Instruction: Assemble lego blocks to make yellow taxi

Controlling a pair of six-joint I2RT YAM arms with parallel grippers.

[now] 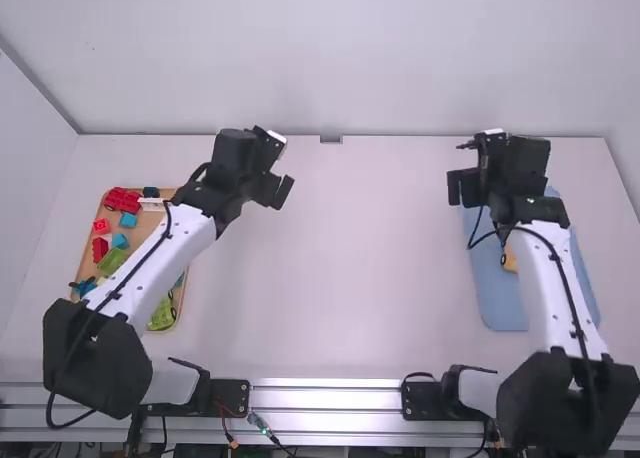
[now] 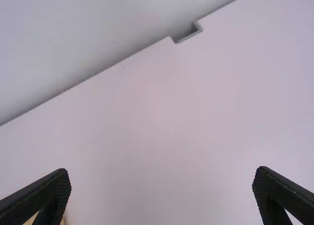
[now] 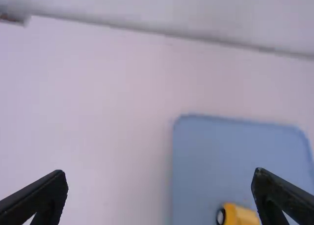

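My left gripper (image 1: pixel 272 189) hangs above the table just right of the wooden tray (image 1: pixel 188 193); in the left wrist view the left gripper (image 2: pixel 162 193) is open with bare table between its fingers. Over the far left part of the blue mat (image 1: pixel 500 303) is my right gripper (image 1: pixel 466 187). The right gripper (image 3: pixel 159 195) is open and empty in the right wrist view. A yellow piece with a black wheel (image 3: pixel 239 215) lies on the blue mat (image 3: pixel 211 156), partly behind a finger; the yellow piece (image 1: pixel 509 258) is mostly hidden by the right arm in the high view.
Red blocks (image 1: pixel 122 199), blue blocks (image 1: pixel 127 220), green pieces (image 1: pixel 112 262) and a green wheeled piece (image 1: pixel 162 313) fill the wooden tray at the left, partly under the left arm. A wall runs along the table's (image 1: pixel 370 268) far edge, with a small metal notch (image 1: pixel 330 139).
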